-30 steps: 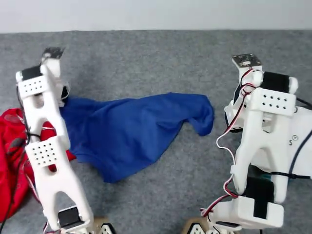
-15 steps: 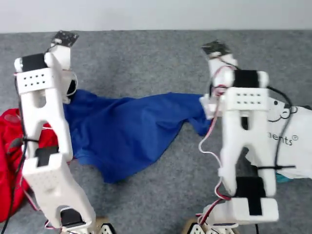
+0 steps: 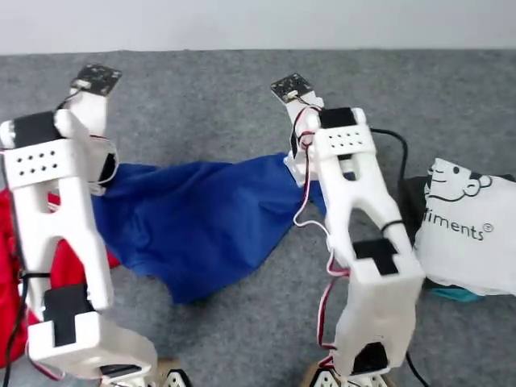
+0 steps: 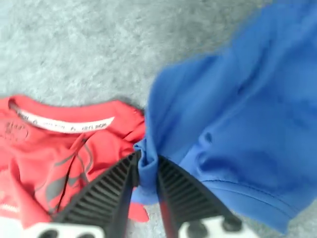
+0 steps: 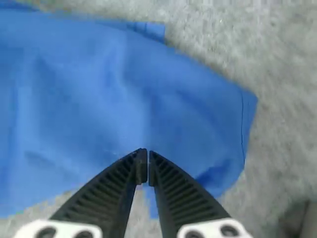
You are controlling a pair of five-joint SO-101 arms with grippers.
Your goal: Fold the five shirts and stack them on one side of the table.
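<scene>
A blue shirt [image 3: 201, 222] lies crumpled across the middle of the grey table [image 3: 242, 89]. My left gripper [image 4: 146, 166] is shut on a pinch of its hem, right beside the red shirt [image 4: 54, 148]. In the high view that gripper [image 3: 107, 171] sits at the blue shirt's left end, mostly under its own arm. My right gripper [image 5: 143, 161] is shut with its tips empty above the blue cloth [image 5: 99, 99]. Seen from above, it [image 3: 300, 173] is over the shirt's right end near the table's middle.
The red shirt [image 3: 10, 274] is bunched at the left edge. A white printed shirt [image 3: 472, 234] rests at the right on a dark item [image 3: 411, 197], with something teal [image 3: 456, 294] under its near edge. Bare grey table lies behind the arms.
My right arm swung from the table's right side toward the middle, coming over the blue shirt's right end and uncovering the white shirt. My left arm rose, still holding the hem.
</scene>
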